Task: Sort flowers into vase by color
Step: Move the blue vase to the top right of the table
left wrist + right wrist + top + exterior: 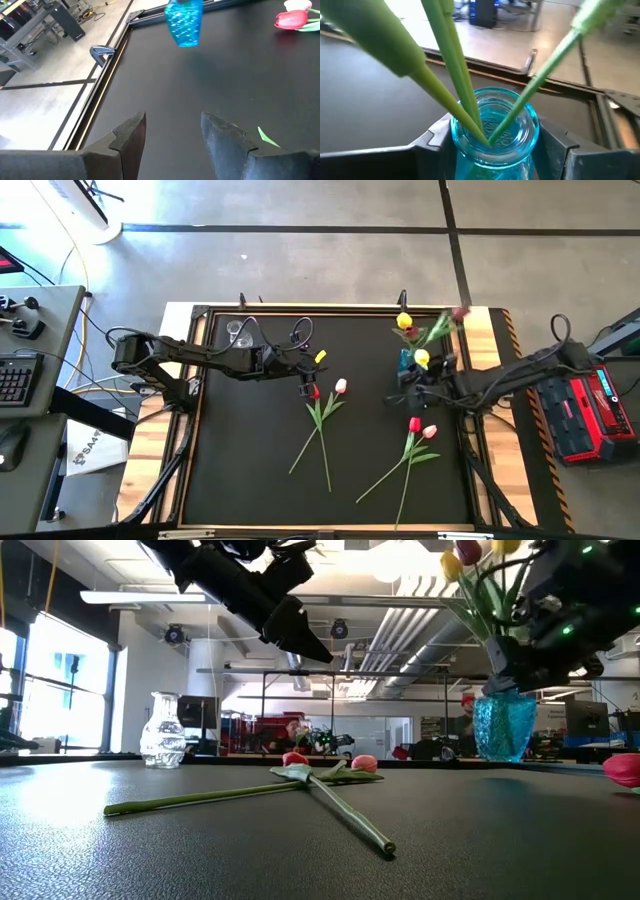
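**Right claw clamps the blue vase; left claw hangs spread above two loose tulips**

The right gripper (492,142) pinches a textured blue glass vase (503,726) between its two dark fingers, one on each side of the neck. In the low view the vase hangs clear of the black table mat (250,460), tilted. Four thin green stems (465,95) stand in its mouth; two yellow tulip heads (404,321) and two dark red heads (460,313) lean out toward the far right corner.

The left gripper (172,132) hovers above the mat near its middle, fingers spread with nothing between them. Just beside it in the high view lie a red tulip (314,392) and a pale pink tulip (341,386), stems crossing and running toward the near edge.

Another pair, a red tulip head (414,424) and a pink one (430,432), lies on the mat below the right gripper, stems trailing toward the near side.

A clear glass vase (163,743) stands empty at the far left of the mat.
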`<state>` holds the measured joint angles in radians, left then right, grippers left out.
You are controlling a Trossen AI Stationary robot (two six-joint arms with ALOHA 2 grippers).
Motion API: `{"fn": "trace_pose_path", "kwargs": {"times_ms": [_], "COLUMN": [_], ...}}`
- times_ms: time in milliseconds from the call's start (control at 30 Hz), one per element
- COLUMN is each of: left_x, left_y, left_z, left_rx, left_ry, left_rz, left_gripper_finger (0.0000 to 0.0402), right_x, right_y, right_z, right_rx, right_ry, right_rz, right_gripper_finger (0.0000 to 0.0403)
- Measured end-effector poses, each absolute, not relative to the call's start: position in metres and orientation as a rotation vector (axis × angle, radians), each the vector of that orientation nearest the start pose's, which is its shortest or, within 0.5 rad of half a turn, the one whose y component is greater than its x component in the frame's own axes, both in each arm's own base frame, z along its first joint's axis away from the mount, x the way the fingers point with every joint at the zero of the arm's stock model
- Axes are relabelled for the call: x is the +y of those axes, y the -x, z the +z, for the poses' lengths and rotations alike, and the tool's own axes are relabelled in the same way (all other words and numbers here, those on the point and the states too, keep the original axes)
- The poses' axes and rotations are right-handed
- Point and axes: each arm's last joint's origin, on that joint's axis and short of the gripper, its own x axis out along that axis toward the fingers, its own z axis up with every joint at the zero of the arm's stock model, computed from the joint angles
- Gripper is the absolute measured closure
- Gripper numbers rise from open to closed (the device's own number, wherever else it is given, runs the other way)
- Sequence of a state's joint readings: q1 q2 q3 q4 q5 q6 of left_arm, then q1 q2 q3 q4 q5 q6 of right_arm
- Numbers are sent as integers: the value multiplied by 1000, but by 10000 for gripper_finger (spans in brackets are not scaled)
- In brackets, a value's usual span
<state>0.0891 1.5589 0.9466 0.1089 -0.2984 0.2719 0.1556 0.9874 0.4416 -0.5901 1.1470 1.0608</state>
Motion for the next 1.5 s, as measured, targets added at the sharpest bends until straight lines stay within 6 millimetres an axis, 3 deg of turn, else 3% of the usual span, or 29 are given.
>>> {"fn": "trace_pose_path", "kwargs": {"times_ms": [433, 700, 900, 1167, 1500], "left_x": [38, 38, 38, 38, 38], "left_y": [-333, -332, -332, -332, -332], "left_z": [230, 228, 227, 227, 227], "left_rx": [551, 576, 591, 595, 596], "left_ry": [-310, -322, -344, -354, -354], "left_rz": [310, 303, 295, 295, 297], "left_gripper_finger": [223, 223, 223, 223, 223], "right_x": [-70, -106, -111, -110, -98], "right_y": [-159, -149, -145, -143, -150], "right_z": [184, 187, 186, 184, 184], "right_rx": [429, 452, 473, 488, 517], "right_ry": [-303, -386, -396, -420, -344], "right_rz": [-1333, -1308, -1330, -1335, -1302], "right_gripper_finger": [229, 229, 223, 177, 158]}}
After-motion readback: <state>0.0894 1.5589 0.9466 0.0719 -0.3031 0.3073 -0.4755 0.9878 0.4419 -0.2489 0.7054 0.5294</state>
